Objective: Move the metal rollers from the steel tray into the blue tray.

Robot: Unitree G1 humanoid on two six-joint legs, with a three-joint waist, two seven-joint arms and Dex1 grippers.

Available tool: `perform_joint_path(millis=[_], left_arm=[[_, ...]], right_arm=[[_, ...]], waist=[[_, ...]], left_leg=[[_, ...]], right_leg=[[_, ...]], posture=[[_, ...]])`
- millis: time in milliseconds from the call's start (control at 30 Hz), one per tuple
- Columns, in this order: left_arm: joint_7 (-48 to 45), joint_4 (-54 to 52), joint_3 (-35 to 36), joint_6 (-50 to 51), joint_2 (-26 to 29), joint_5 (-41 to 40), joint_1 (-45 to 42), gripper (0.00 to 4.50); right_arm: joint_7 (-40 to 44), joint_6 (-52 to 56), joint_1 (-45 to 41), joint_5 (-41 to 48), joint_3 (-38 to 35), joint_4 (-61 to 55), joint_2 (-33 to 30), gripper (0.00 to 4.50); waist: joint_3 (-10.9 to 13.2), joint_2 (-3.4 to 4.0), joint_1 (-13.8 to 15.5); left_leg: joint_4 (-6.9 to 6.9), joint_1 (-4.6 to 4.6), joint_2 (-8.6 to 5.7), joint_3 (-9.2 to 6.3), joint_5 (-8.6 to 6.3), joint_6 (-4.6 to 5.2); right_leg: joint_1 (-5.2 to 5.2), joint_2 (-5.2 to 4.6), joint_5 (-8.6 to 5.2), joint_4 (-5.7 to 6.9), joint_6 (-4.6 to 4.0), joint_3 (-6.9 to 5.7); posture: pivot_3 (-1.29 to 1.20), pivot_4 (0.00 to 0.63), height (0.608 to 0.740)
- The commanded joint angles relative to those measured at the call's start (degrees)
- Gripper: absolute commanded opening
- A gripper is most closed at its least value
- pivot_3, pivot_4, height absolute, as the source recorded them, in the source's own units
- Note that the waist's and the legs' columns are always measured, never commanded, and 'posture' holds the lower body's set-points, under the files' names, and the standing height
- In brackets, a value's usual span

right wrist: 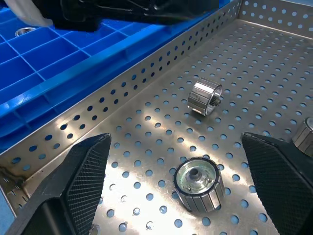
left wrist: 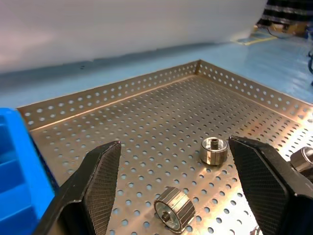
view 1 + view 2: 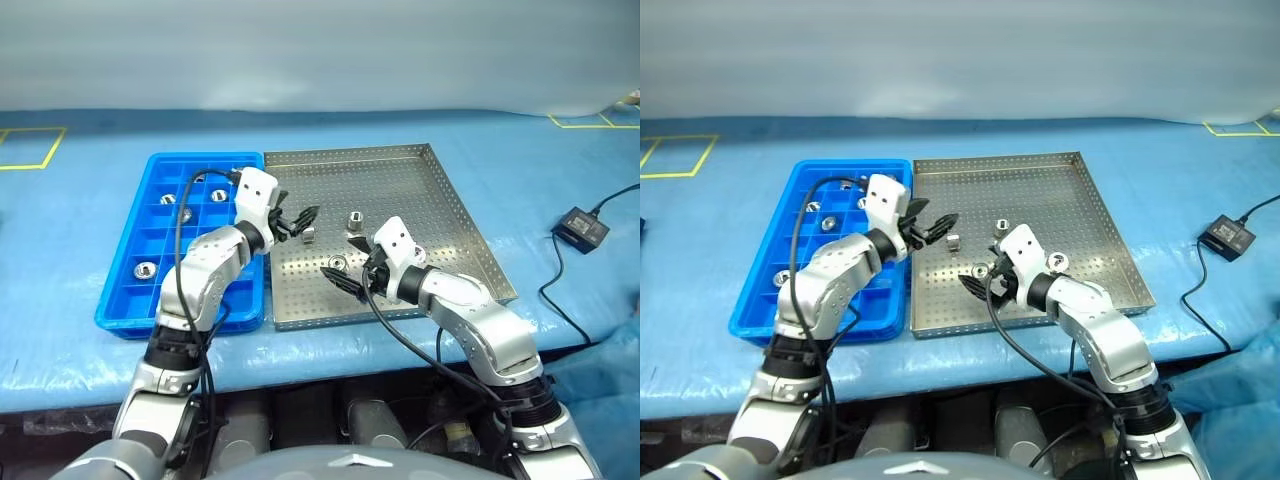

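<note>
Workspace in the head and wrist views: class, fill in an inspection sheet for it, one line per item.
Surface: table under a blue cover.
Job's things: steel tray beside blue tray; four metal rollers in the steel one, several already in blue compartments.
Clutter: black power adapter right of the trays.
Grippers: left gripper open above a roller; right gripper open above another.
Cables: adapter lead across the cover.
Surroundings: yellow tape marks, pale backdrop.

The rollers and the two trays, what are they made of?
The rollers look like shiny metal: silvery, ribbed sides that catch the light. The steel tray looks like dull sheet metal, grey and punched with rows of holes. The blue tray is probably plastic: bright, even colour, smooth moulded compartment walls.
</note>
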Motion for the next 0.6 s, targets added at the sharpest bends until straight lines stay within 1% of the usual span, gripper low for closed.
perform_joint_path(millis=[33, 133, 233, 400, 567, 600], left_arm=[[1.86, 7.21, -2.04, -0.08, -0.59, 4.12, -4.74, 3.84], [2.35, 12.18, -4.34, 0.64, -0.58, 7.17, -7.27, 3.84], [3.88, 14.81, -5.27, 1.84, -0.89, 9.63, -8.43, 3.84], [-0.09, 14.93, -7.87, 5.52, -0.07, 9.98, -8.01, 3.84], [0.91, 15.54, -7.54, 8.36, 0.61, 11.68, -8.04, 3.84], [1.29, 15.75, -7.26, 8.67, 0.57, 11.88, -8.08, 3.67]], right_arm=[[-1.10, -0.22, 0.86, 0.51, -1.60, -3.77, 0.17, 4.50], [-1.89, -0.01, 1.62, 0.57, -1.81, -4.76, 0.45, 4.50], [-2.65, 0.08, 2.49, 0.69, -2.17, -5.71, 0.70, 4.50], [-3.22, 0.11, 3.03, 0.74, -2.25, -6.40, 0.97, 4.50], [-3.36, -0.33, 2.74, 0.58, -2.16, -5.93, 1.53, 4.50], [-3.39, -0.38, 2.66, 0.58, -2.15, -5.86, 1.62, 4.50]], waist=[[0.00, 0.00, -0.38], [0.00, 0.00, -1.17], [0.00, 0.00, -1.68], [0.00, 0.00, -2.30], [0.00, 0.00, -2.59], [0.00, 0.00, -2.62]], left_leg=[[0.00, -0.02, -0.01, 0.00, 0.00, 0.00], [-0.02, -0.04, -0.03, -0.03, 0.00, 0.01], [-0.06, -0.06, -0.03, -0.02, -0.01, 0.02], [-0.07, -0.04, -0.01, -0.03, -0.01, 0.02], [-0.05, -0.04, 0.02, -0.02, -0.01, 0.01], [-0.05, -0.03, 0.02, -0.03, -0.01, 0.02]], right_leg=[[-0.01, 0.00, 0.00, -0.01, 0.01, 0.01], [-0.01, -0.01, -0.02, -0.02, 0.05, 0.01], [-0.04, -0.02, 0.00, -0.03, 0.04, 0.03], [-0.04, -0.02, -0.01, 0.00, 0.05, 0.02], [-0.04, -0.03, -0.02, 0.02, 0.07, 0.03], [-0.04, -0.03, -0.02, 0.02, 0.07, 0.03]], posture=[[-0.14, 0.150, 0.740], [-0.15, 0.150, 0.740], [-0.16, 0.150, 0.740], [-0.16, 0.150, 0.740], [-0.16, 0.150, 0.740], [-0.16, 0.150, 0.740]])
